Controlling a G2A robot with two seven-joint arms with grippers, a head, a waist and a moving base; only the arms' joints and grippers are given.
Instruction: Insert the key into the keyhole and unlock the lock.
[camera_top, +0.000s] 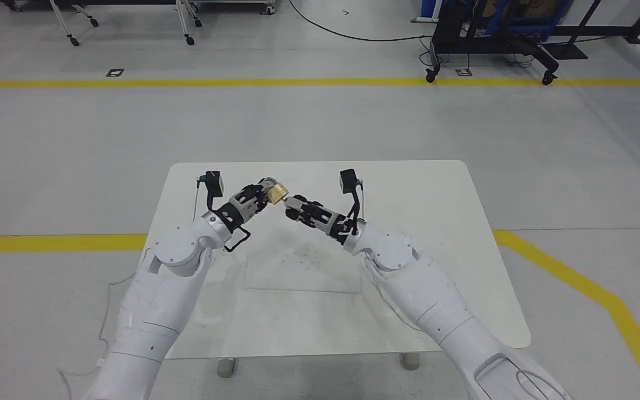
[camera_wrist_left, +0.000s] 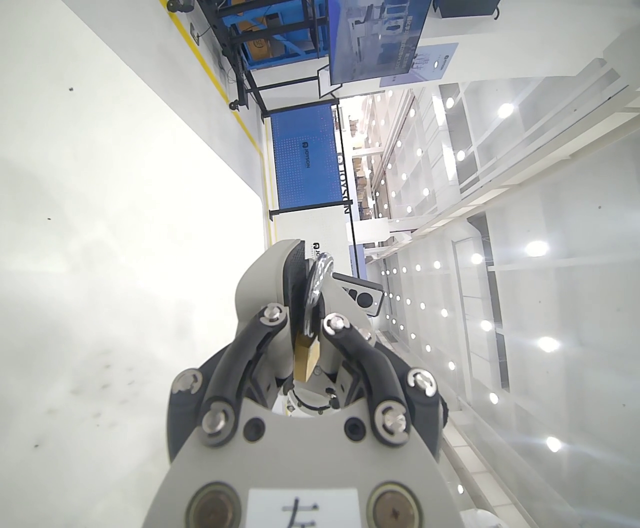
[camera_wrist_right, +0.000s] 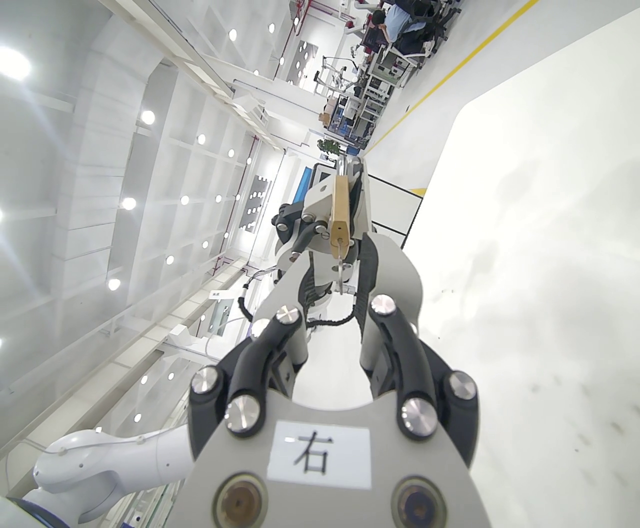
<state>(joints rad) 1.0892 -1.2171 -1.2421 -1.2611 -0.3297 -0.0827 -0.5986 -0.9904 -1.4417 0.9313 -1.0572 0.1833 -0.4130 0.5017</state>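
A brass padlock (camera_top: 275, 190) is held above the back half of the white table (camera_top: 430, 210). My left gripper (camera_top: 266, 194) is shut on it. The left wrist view has the silver shackle (camera_wrist_left: 317, 282) pinched at the left gripper (camera_wrist_left: 312, 272) and the brass body (camera_wrist_left: 306, 360) nearer the palm. A small key (camera_wrist_right: 341, 250) sticks in the keyhole at the padlock's (camera_wrist_right: 340, 210) end, and its ring (camera_wrist_right: 342, 272) hangs below. My right gripper (camera_wrist_right: 336, 254) faces that end. One of its fingers (camera_wrist_right: 385, 270) stands on each side of the key, with gaps showing. From above, the right gripper (camera_top: 294, 207) almost touches the padlock.
Both arms meet over the table's back middle, well above the bare top (camera_wrist_right: 525, 225). Yellow floor lines (camera_top: 300, 82) run behind and beside the table. Wheeled frames (camera_top: 500, 40) stand far off on the floor.
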